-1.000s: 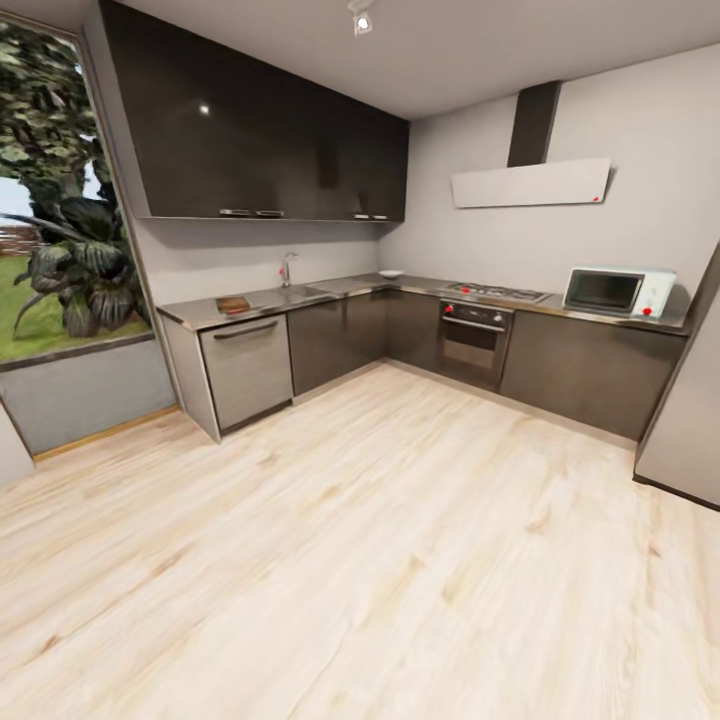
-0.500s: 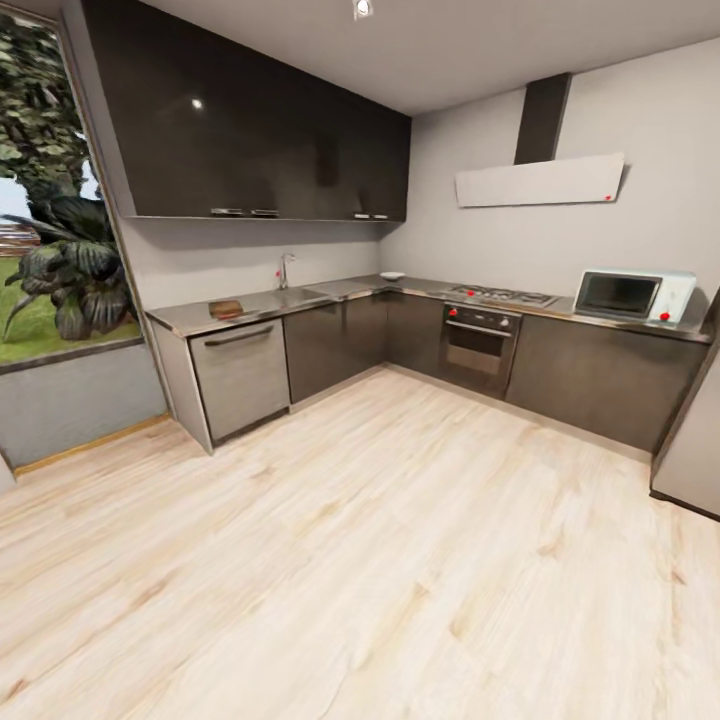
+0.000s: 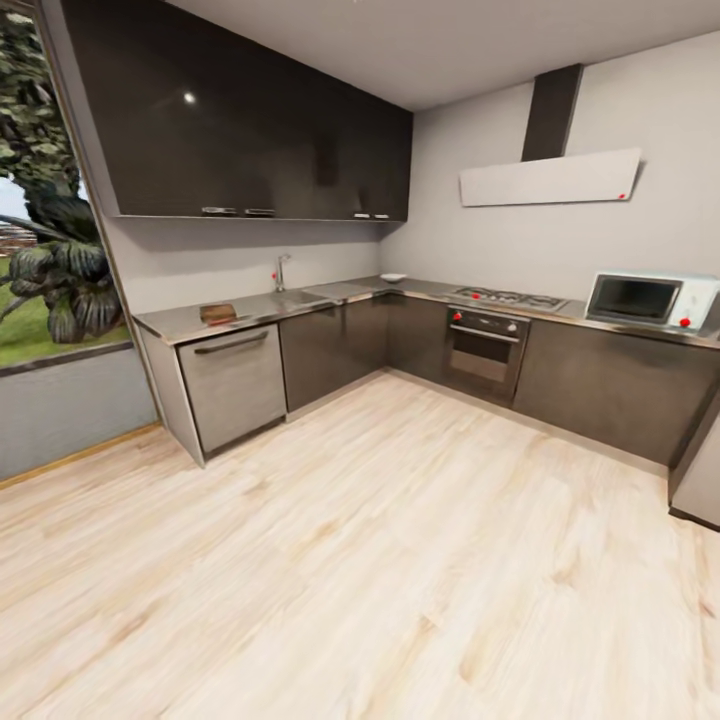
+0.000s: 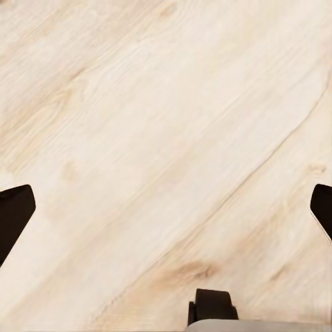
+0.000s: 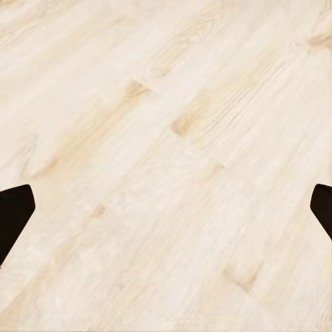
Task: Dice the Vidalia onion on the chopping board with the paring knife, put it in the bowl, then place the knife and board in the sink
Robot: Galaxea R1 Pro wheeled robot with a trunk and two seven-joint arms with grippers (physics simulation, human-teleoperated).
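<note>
Across the room in the head view, the grey countertop (image 3: pixel 350 289) runs along two walls. On its left end lies the brown chopping board (image 3: pixel 217 313). The sink (image 3: pixel 300 297) is set in further right, under a curved tap (image 3: pixel 280 271). A small white bowl (image 3: pixel 393 276) stands near the corner. The Vidalia onion is hidden inside the sink, and the paring knife is too small to make out. My left gripper (image 4: pixel 166 214) is open over bare floor, its dark fingertips (image 4: pixel 14 214) at the frame's sides. My right gripper (image 5: pixel 166 207) is open too.
Pale wooden floor (image 3: pixel 380 560) stretches from me to the cabinets. A steel dishwasher (image 3: pixel 232 385) sits under the board, an oven (image 3: pixel 484 345) under the hob, and a microwave (image 3: pixel 650 300) on the right run. A grey appliance (image 3: pixel 700 470) stands at the right edge.
The whole head view has shifted: the camera has moved closer to the kitchen, and the counters look larger and more spread out. Nothing on the counter has moved.
</note>
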